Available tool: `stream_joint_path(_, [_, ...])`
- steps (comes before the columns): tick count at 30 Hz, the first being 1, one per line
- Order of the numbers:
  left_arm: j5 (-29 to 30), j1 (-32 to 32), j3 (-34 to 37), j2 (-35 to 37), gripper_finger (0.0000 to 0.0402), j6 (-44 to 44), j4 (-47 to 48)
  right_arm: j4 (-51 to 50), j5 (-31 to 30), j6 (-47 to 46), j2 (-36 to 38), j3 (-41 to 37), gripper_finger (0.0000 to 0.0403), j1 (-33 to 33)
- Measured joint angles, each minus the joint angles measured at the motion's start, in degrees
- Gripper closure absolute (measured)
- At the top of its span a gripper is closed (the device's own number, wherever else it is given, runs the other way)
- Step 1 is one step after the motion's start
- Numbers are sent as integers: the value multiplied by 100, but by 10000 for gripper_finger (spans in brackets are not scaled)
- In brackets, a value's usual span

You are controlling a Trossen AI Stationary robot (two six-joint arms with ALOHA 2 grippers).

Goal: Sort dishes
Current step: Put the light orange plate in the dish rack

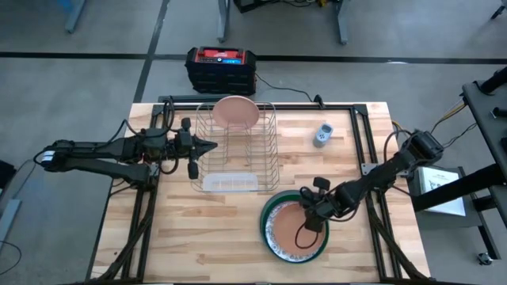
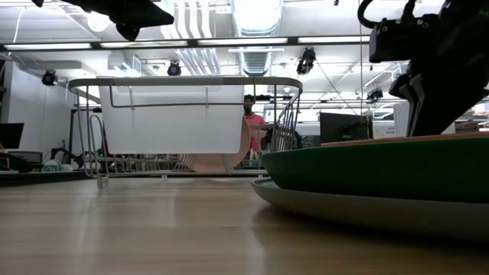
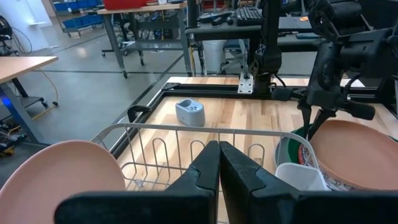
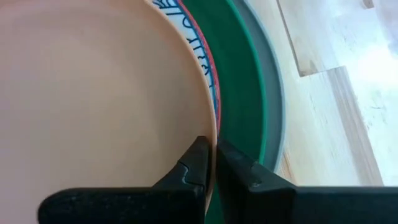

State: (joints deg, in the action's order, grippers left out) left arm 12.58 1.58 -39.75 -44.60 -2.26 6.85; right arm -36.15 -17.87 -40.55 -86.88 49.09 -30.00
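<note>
Below, a pale butcher-block wooden table [image 1: 206,237] fills the middle of the high view, set on a grey concrete floor, with a black and red box [image 1: 221,68] just past its far edge at upper centre. Across the table in the low view lies a bright workshop with ceiling lights, and a person in a pink top [image 2: 250,122] stands far back.

At the lower right of the high view the right gripper [image 1: 311,224] reaches down onto the stack of round plates [image 1: 295,229]. Its jaws are pinched together on the rim of the top salmon-pink plate [image 4: 93,93], as the right wrist view shows. Under that plate lie a white plate with a dark pattern [image 4: 198,46], a thin red rim, a dark green plate [image 4: 242,81] and a grey plate [image 4: 273,93], each showing as a ring.

At the left centre of the high view the left gripper [image 1: 207,146] hangs over the silver wire dish rack [image 1: 236,146], jaws pressed together on nothing. A second salmon-pink plate [image 1: 235,111] stands upright at the rack's far end. A small grey-blue gadget [image 1: 323,134] sits right of the rack.
</note>
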Motion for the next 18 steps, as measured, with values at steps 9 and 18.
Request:
stream_joint_path(9, [0, 0, 0, 0, 401, 2, 0, -384, -114, -32, 92, 140, 394, 0])
stream_joint_path(18, [0, 0, 0, 0, 401, 2, -20, -2014, -473, 239, 215, 1340, 401, 0])
